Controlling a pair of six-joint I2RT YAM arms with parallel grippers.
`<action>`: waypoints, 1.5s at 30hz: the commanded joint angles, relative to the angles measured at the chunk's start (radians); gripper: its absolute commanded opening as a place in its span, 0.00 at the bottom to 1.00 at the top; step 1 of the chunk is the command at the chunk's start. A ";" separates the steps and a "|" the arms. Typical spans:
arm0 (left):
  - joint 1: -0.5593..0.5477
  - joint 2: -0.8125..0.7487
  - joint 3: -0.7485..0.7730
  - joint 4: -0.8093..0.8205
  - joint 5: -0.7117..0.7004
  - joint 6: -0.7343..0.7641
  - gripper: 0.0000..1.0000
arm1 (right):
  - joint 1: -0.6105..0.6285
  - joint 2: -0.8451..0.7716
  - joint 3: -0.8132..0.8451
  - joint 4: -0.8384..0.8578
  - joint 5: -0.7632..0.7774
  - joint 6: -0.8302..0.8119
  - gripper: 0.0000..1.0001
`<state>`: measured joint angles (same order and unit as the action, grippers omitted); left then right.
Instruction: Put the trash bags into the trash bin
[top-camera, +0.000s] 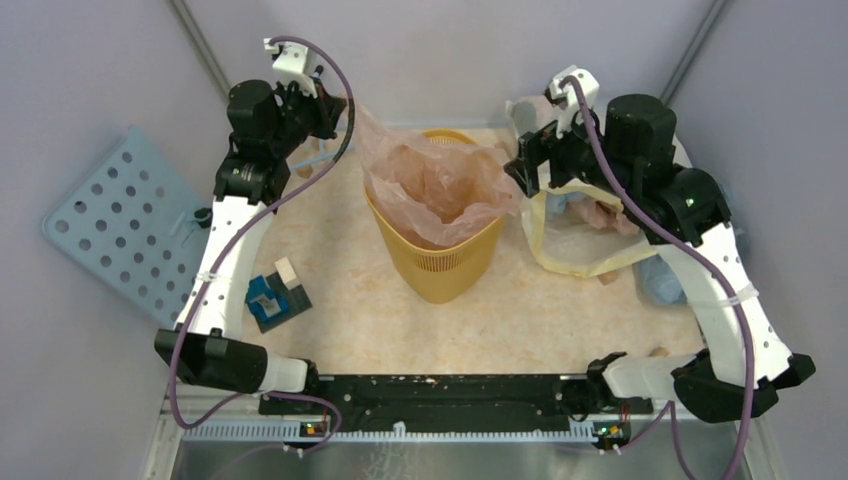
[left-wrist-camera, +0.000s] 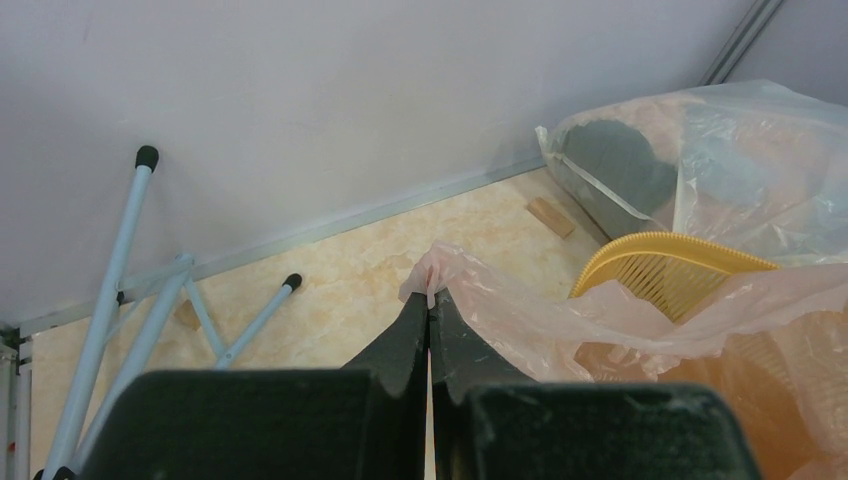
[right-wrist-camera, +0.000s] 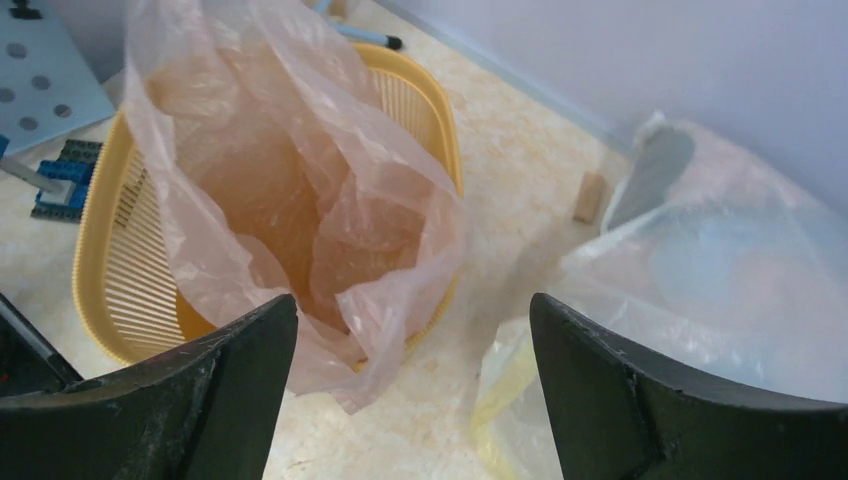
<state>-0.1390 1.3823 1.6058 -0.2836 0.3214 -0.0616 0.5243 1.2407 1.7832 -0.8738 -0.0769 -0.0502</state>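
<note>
The pale pink trash bag (top-camera: 430, 185) hangs open inside the yellow trash bin (top-camera: 445, 270) at the table's middle, its edges draped over the rim. My left gripper (top-camera: 345, 105) is shut on the bag's far-left corner, holding it up and stretched away from the bin. In the left wrist view the film (left-wrist-camera: 560, 310) bunches at the closed tips of the left gripper (left-wrist-camera: 430, 295), with the bin's rim (left-wrist-camera: 660, 265) to the right. My right gripper (top-camera: 520, 165) stands open just right of the bin. In its view the right gripper (right-wrist-camera: 412, 300) holds nothing, and the bag's edge (right-wrist-camera: 300, 170) hangs over the bin (right-wrist-camera: 110, 290).
A large whitish-yellow sack (top-camera: 580, 250) lies right of the bin, close under my right arm, with a grey-blue bag (top-camera: 660, 285) beyond it. A blue perforated panel (top-camera: 120, 225) leans at far left. A blue toy block (top-camera: 275, 298) sits near the left arm. A small wooden block (right-wrist-camera: 590, 197) lies by the back wall.
</note>
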 joint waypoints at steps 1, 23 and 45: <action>0.007 -0.011 0.011 0.063 0.007 -0.015 0.00 | 0.064 0.046 0.050 0.073 -0.110 -0.159 0.85; 0.024 -0.073 -0.001 0.115 -0.038 -0.012 0.00 | 0.115 0.433 0.332 0.066 0.100 -0.256 0.40; 0.053 -0.024 0.001 0.175 -0.005 -0.070 0.00 | 0.078 0.393 0.360 0.095 -0.063 -0.304 0.63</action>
<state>-0.0917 1.3666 1.5986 -0.1757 0.2985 -0.1097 0.6041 1.7306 2.1471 -0.8295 -0.0494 -0.3386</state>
